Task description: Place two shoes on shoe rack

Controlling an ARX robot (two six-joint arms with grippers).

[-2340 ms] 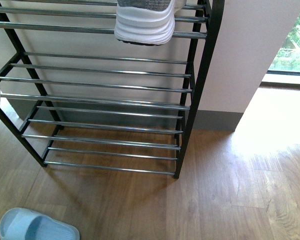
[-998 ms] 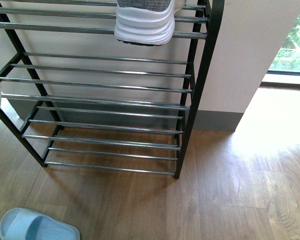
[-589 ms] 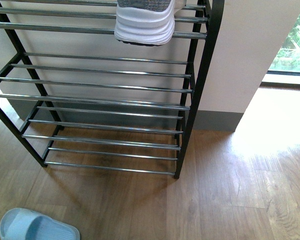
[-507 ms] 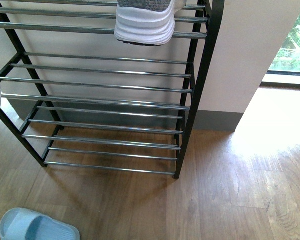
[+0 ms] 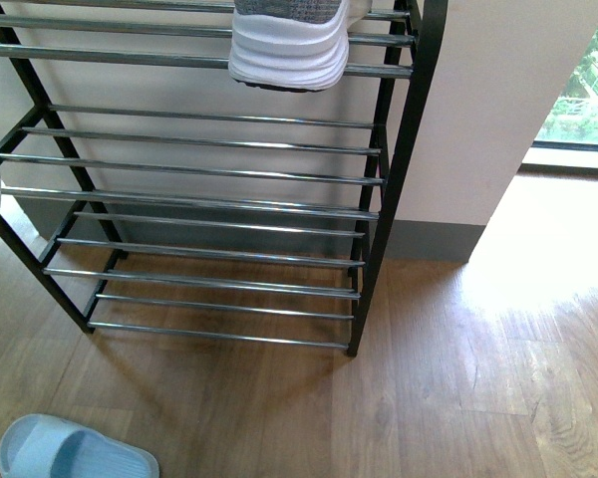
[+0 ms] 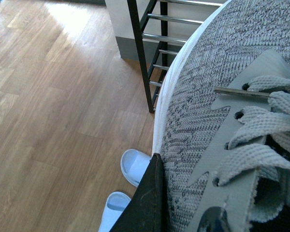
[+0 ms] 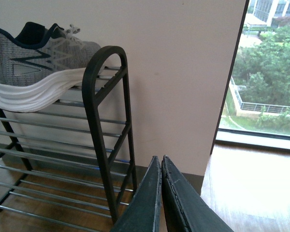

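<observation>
The left gripper (image 6: 183, 193) clamps the grey sneaker (image 6: 222, 53); the right gripper (image 7: 161, 162) hangs beside the shoe rack (image 7: 105, 96), jaws pressed together.

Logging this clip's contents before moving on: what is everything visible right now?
Shoe rack: one, black frame, chrome bars, against the wall.
Sneaker on rack: one, grey, white sole, top shelf, right end.
Held sneaker: one, grey knit, lifted off the floor.
Slides: two, pale blue, on the wood floor.
Window: one, greenery outside, right of the rack.
Left gripper: one, dark, closed on the held sneaker.
Right gripper: one, dark, shut, empty.
</observation>
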